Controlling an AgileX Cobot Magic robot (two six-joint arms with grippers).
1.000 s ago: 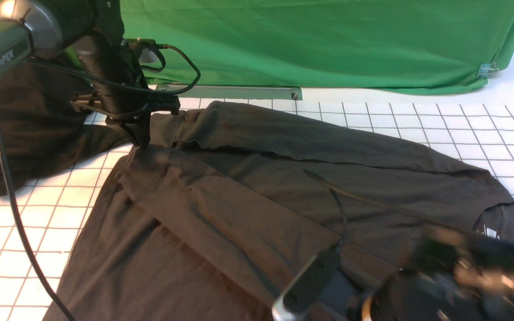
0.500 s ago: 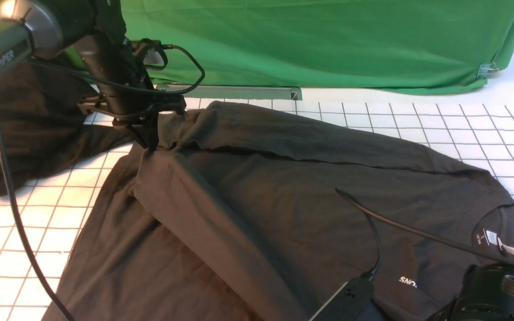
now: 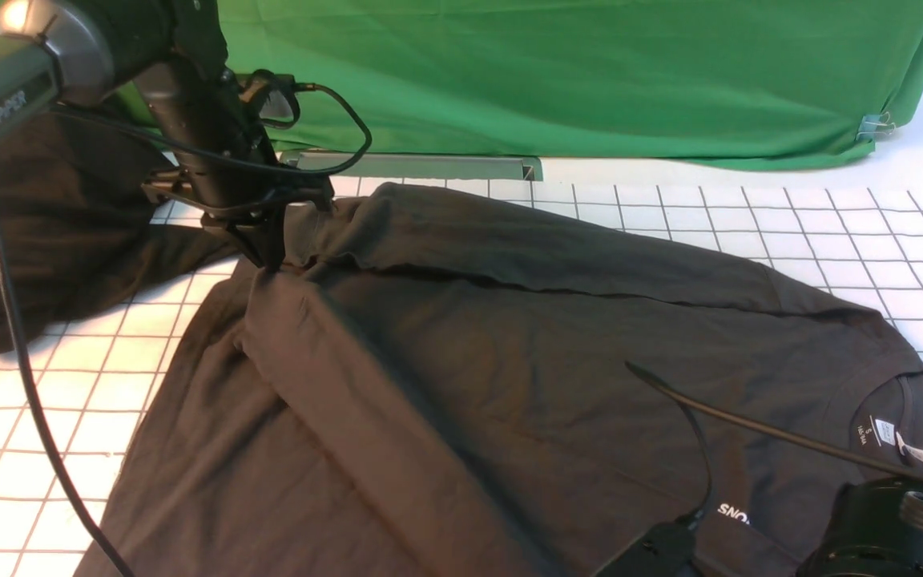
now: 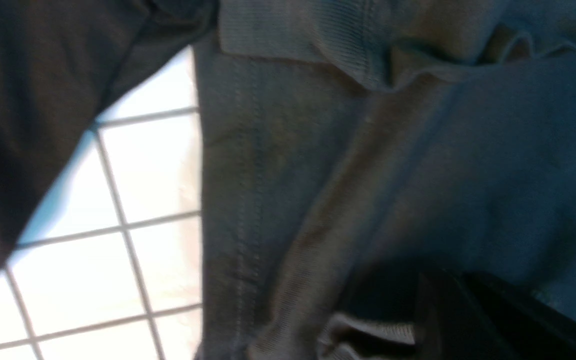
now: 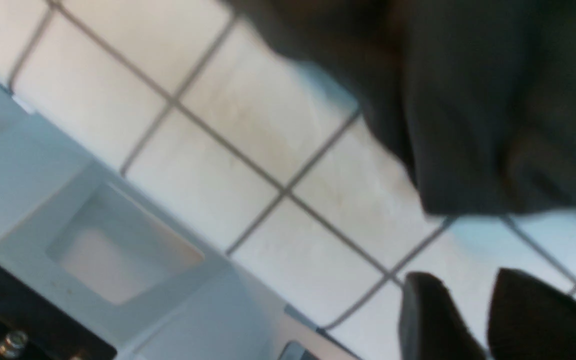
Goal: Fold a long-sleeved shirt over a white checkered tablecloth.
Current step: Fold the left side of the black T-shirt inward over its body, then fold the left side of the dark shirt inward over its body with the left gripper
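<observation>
The long-sleeved shirt lies spread on the white checkered tablecloth, collar and white label at the right, the start of its white print showing. One sleeve lies folded diagonally across the body. My left gripper is shut on the shirt's fabric at the far left of the garment; the left wrist view shows a ribbed cuff and dark fingers buried in cloth. My right gripper hangs open over bare tablecloth beside a shirt edge, holding nothing.
A blacker, bulkier garment lies heaped at the left behind the left arm. The green backdrop and a grey rail close the far side. The right arm's wrist and cable sit at the lower right. A grey frame borders the cloth.
The right arm has pulled back to the lower right, uncovering the collar, label and print. The left gripper has shifted slightly right with the fabric it holds.
</observation>
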